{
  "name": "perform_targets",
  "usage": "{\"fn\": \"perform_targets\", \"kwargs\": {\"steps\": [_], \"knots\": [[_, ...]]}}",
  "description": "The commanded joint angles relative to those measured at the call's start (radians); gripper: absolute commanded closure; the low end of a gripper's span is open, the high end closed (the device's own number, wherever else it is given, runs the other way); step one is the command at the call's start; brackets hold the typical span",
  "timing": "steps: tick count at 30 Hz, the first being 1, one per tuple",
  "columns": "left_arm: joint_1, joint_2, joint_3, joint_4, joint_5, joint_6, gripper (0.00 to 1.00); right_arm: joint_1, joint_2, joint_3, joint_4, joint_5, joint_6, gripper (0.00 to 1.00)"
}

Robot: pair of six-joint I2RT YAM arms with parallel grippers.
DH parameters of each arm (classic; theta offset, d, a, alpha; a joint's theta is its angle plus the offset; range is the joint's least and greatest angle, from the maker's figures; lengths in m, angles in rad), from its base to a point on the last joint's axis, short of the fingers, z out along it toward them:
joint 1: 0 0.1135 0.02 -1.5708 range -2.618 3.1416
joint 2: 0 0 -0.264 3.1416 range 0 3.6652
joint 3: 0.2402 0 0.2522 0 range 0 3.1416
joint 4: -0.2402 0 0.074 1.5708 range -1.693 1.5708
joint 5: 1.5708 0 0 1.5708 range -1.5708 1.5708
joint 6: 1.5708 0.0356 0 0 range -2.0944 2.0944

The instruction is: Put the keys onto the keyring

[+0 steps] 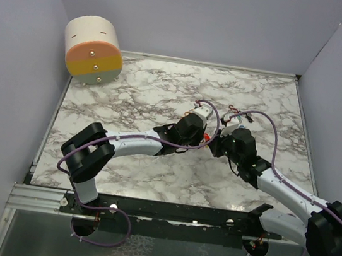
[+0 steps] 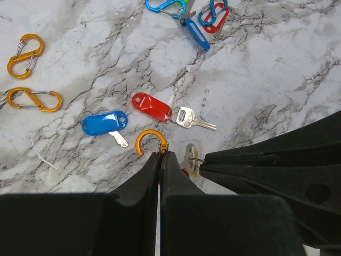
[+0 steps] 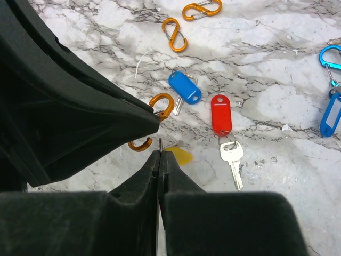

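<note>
Left hand (image 2: 160,155) tight on orange clip (image 2: 151,132)

Marble table (image 1: 163,95), keys (image 2: 154,108), clips (image 2: 33,100) (orange, blue)

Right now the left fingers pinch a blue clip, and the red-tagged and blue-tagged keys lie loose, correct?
No: the clip in the left fingers is orange, as the left wrist view shows. The red-tagged key and blue-tagged key do lie loose.
</note>
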Motion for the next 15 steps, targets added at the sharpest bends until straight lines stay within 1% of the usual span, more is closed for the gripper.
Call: {"fn": "perform_targets", "kwargs": {"steps": [1, 15], "knots": [[0.004, -0.03, -0.012, 0.031, 0.021, 0.012, 1.0, 0.006, 0.002, 0.029, 0.015, 0.018, -0.001, 0.99], [0.005, -0.018, 0.001, 0.041, 0.054, 0.019, 1.0, 0.006, 0.0, 0.025, 0.025, -0.016, -0.021, 0.99]]}}
